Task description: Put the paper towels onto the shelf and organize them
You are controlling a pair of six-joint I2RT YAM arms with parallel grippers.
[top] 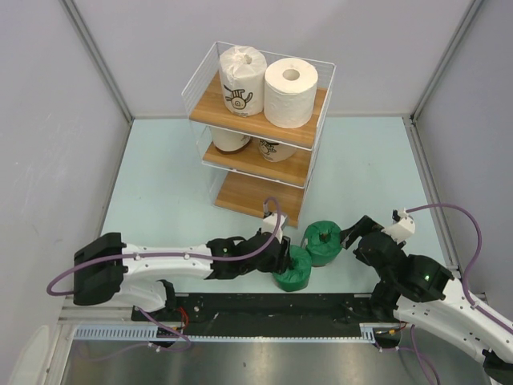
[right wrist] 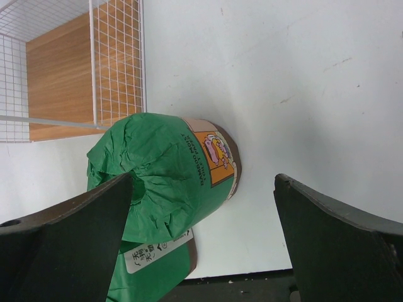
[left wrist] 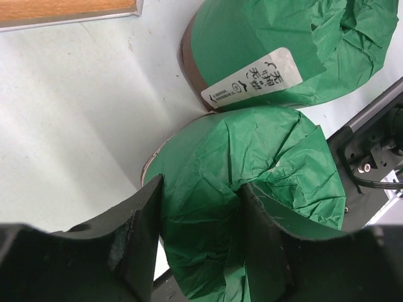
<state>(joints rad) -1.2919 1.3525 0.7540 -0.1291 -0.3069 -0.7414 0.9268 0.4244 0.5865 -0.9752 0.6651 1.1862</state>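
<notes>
Near green roll [top: 293,275] by tabletop's near edge, against far green roll [top: 323,243]. Wall pinched in left gripper [left wrist: 201,220], half closed. Right gripper [top: 353,235] spread wide, empty, flanking far green roll. Shelf [top: 256,172] behind, mid-table. Pale table [top: 160,184], grey walls.

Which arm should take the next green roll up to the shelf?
Left. The left gripper straddles the near green roll, close to the shelf. The right gripper is open with the far green roll ahead of its fingers, not enclosed.

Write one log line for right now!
left gripper: gripping near dark-green wrapped paper roll | right gripper: open beside far dark-green roll
</notes>
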